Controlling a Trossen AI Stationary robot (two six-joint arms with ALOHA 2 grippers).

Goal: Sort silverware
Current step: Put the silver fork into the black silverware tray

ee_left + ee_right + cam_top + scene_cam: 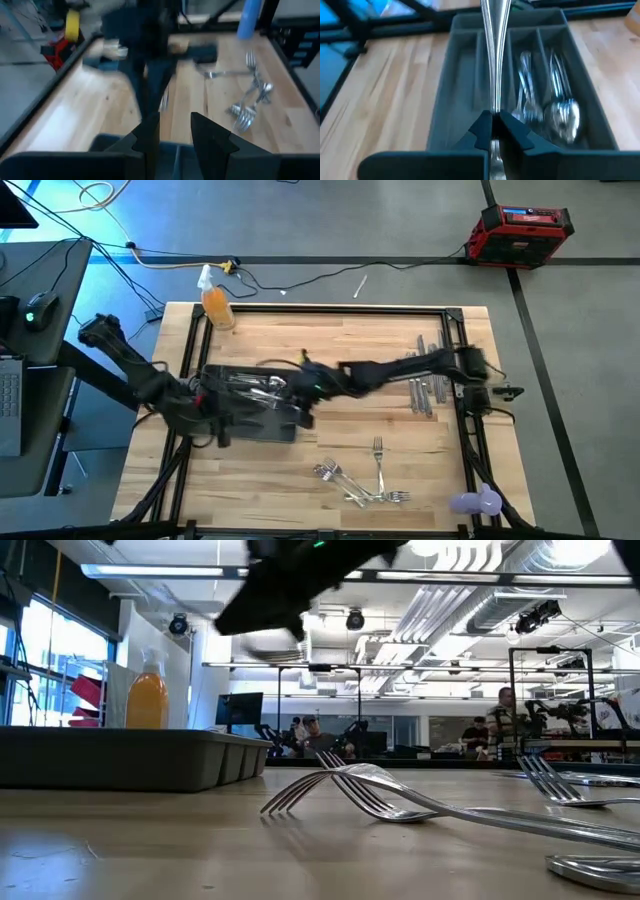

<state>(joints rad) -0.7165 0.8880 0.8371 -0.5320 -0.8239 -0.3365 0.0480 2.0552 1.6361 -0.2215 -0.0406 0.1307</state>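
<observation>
The dark grey tray (262,426) lies left of the table's middle, with spoons (563,116) and other silverware (527,102) in its compartments. My right gripper (494,131) hangs over the tray (465,75), shut on one piece of silverware (495,45); I cannot tell its kind. My left gripper (175,136) hovers open over the tray's left end (220,430) with nothing between its fingers. Several forks (360,480) lie heaped near the front edge, and more silverware (425,385) lies in a row at the right. My right gripper pinches the silverware piece between its two fingers at a narrow stretch of its shaft (494,112). The fingers lie across it. Its longer, wider end (495,20) sticks forward past the fingertips over the tray, clear of it, and a short stretch runs back between the fingers.
An orange bottle (218,305) stands at the far left corner and a purple spray bottle (478,502) lies at the near right corner. Black frame rails (330,308) run along the table's edges. People show in the room behind the table.
</observation>
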